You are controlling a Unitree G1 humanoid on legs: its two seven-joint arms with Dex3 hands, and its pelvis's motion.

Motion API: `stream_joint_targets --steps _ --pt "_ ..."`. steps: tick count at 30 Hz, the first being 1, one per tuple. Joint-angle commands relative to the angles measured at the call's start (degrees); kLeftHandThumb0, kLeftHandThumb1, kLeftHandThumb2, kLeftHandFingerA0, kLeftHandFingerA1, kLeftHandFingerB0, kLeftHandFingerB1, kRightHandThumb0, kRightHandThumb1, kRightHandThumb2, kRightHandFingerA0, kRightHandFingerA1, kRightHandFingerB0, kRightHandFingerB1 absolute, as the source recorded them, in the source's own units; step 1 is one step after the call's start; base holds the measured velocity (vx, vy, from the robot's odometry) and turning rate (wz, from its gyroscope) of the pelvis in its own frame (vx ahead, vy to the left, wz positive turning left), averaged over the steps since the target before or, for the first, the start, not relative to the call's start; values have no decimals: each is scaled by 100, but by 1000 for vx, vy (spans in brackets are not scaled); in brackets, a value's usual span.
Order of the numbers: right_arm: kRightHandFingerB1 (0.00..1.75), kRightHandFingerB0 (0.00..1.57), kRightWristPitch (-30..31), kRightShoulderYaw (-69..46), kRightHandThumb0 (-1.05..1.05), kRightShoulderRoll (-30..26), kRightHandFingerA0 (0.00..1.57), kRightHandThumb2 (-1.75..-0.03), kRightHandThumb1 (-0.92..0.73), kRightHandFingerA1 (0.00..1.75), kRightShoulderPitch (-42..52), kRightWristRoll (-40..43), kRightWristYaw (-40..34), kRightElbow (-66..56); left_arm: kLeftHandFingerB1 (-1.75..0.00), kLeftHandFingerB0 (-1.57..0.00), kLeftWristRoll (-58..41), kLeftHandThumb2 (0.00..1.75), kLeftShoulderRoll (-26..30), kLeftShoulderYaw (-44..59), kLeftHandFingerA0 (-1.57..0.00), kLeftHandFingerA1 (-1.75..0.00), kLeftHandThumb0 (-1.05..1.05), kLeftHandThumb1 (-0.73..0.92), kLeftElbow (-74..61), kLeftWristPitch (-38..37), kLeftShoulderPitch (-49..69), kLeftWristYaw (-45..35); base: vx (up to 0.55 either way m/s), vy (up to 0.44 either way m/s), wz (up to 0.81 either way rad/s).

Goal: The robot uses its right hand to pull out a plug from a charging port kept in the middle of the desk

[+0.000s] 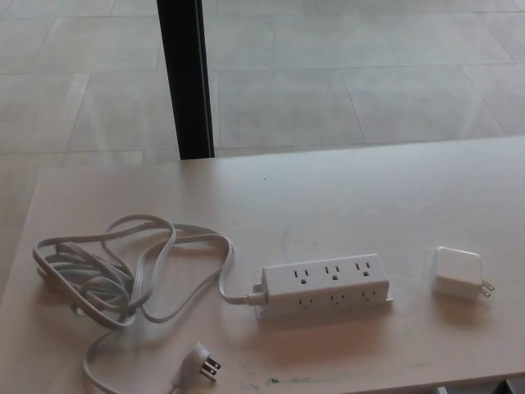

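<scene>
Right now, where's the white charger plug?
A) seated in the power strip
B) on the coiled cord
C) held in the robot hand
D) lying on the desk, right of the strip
D: the white charger plug lies on the desk, apart from the power strip, prongs pointing right.

One power strip (325,285), one charger plug (457,273), one coiled cord (115,279).

A white charger plug (456,273) lies flat on the table, prongs pointing right, apart from the white power strip (325,285), whose outlets are empty.
</scene>
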Motion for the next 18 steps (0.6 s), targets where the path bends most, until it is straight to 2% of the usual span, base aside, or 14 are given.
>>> stream_joint_targets --steps 1,2,6,7,8,9,10,11,12,14,15,16,17,18 --pt "36 0 311 -6384 -89 655 99 -71 -82 140 1260 5112 -3834 2966 -54 -39 -119 121 74 107 -62 -64 -80 85 186 -103 84 47 0 0 0" --pt "0 0 344 -6490 -90 709 61 -71 -89 169 1324 5217 -3929 3058 -54 -39 -130 121 66 113 -61 -64 -80 85 157 -70 89 46 0 0 0" --pt "8 0 178 -6416 -90 681 62 -71 -92 173 1571 5229 -3969 3564 -53 -39 -142 121 63 121 -60 -63 -80 84 170 -31 98 34 0 0 0" --pt "10 0 239 -6438 -92 793 64 -79 -92 174 1653 5214 -3920 3512 -54 -39 -127 121 54 115 -62 -64 -80 84 161 -83 120 64 0 0 0" --pt "3 0 239 -6454 -92 807 62 -81 -92 174 1679 5222 -3903 3541 -43 -40 -129 86 42 122 -67 -58 -85 92 138 -68 129 103 0 0 0" --pt "0 0 234 -6425 -88 776 57 -78 -92 175 1710 5202 -3877 3643 -54 -40 -117 120 47 111 -62 -65 -77 83 153 -61 118 109 0 0 0" --pt "0 0 177 -6373 -87 740 45 -78 -92 173 1736 5179 -3862 3790 -54 -39 -111 120 51 105 -61 -64 -79 84 170 -64 108 104 0 0 0" --pt "38 0 201 -6291 -84 727 20 -86 -92 160 1756 5075 -3889 3857 -54 -38 -108 120 51 102 -59 -64 -76 82 162 -53 109 107 0 0 0" --pt "31 0 261 -6210 -87 744 44 -83 -92 145 1767 4944 -3931 3868 -44 -39 -108 88 52 101 -63 -57 -88 91 136 -36 119 103 0 0 0" --pt "31 0 227 -6269 -87 765 44 -83 -92 145 1768 4949 -3913 3871 -44 -39 -113 88 53 104 -63 -57 -88 91 125 -44 157 83 0 0 0" --pt "15 0 183 -6220 -85 784 25 -87 -92 157 1792 4898 -3829 3921 -44 -38 -124 89 49 109 -63 -57 -89 91 85 -48 186 56 0 0 0" --pt "44 0 244 -6200 -86 856 64 -81 -91 175 1760 4842 -3846 3866 -43 -40 -116 88 55 108 -66 -58 -88 92 150 -80 166 63 0 0 0" --pt "44 0 245 -6212 -86 887 64 -81 -91 175 1744 4820 -3846 3837 -43 -40 -112 88 49 105 -66 -58 -88 92 160 -82 163 76 0 0 0" --pt "61 0 239 -6057 -90 927 92 -118 -72 135 1758 4610 -3905 3814 -44 -41 -94 90 47 94 -70 -61 -87 92 144 -73 166 118 0 0 0"
